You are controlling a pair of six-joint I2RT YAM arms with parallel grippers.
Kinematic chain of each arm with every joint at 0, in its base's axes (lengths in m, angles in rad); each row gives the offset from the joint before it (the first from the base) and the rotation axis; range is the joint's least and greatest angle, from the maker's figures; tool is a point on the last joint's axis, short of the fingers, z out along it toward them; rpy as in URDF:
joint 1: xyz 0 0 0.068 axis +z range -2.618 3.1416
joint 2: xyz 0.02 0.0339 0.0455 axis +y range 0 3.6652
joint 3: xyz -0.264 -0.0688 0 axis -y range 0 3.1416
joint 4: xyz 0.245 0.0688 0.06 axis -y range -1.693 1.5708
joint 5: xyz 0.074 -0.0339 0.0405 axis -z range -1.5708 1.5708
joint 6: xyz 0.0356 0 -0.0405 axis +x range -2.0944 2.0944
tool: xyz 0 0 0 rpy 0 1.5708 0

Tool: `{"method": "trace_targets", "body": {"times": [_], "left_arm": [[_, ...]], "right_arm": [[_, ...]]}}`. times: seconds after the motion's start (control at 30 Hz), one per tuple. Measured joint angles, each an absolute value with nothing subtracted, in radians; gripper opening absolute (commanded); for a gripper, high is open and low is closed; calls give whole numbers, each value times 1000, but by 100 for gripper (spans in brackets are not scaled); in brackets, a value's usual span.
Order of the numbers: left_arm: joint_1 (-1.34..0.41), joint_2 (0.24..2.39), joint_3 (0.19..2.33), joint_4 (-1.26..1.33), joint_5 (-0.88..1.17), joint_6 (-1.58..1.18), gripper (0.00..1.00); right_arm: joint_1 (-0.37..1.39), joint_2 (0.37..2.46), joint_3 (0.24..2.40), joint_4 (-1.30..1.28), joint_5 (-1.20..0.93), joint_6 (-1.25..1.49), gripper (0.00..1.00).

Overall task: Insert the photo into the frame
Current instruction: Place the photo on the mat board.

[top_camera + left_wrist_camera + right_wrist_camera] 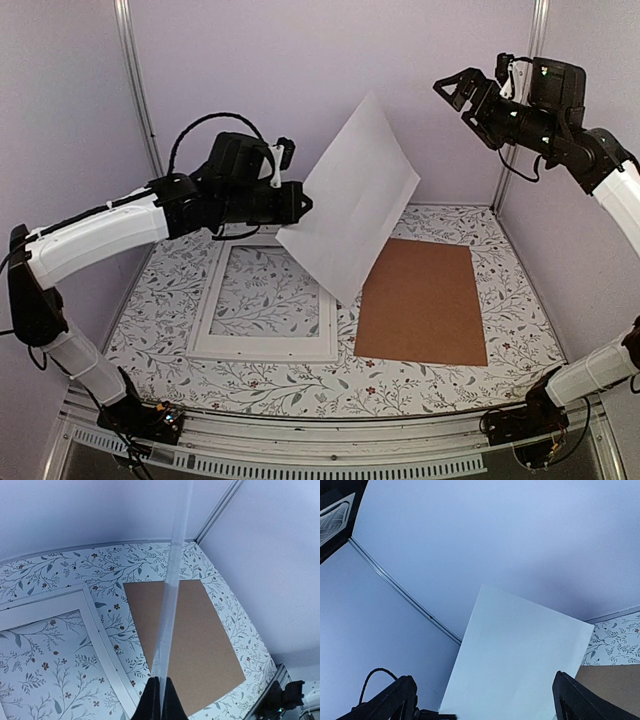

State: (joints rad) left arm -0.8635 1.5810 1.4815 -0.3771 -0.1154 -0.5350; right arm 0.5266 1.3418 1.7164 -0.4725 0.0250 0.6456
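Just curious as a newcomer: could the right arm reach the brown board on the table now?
Probably yes. The brown board lies flat and uncovered on that arm's side, and the right pincer is open, raised high. The white sheet in the left pincer hangs mostly left of it.

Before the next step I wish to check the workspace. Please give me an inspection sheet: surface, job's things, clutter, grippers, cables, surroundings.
Surface: table with a floral cover.
Job's things: photo held tilted in the air, only a plain white face showing; frame lying flat at the left, floral pattern visible through it.
Clutter: brown backing board lying flat to the right of the frame.
Grippers: left gripper shut on the photo's left edge; right gripper open, empty, high at the right.
Cables: black cable loop arching over the left gripper's wrist.
Surroundings: pale walls, metal posts.
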Motion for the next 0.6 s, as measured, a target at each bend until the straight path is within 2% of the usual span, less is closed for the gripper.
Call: {"method": "trace_targets", "body": {"times": [0.33, 0.6], "left_arm": [[-706, 1164, 1030, -293, 52, -737, 0], [-524, 1036, 671, -229, 155, -863, 0]], "right_arm": [[496, 1371, 1700, -494, -10, 627, 99], [495, 1432, 1640, -494, -74, 631, 98]]}}
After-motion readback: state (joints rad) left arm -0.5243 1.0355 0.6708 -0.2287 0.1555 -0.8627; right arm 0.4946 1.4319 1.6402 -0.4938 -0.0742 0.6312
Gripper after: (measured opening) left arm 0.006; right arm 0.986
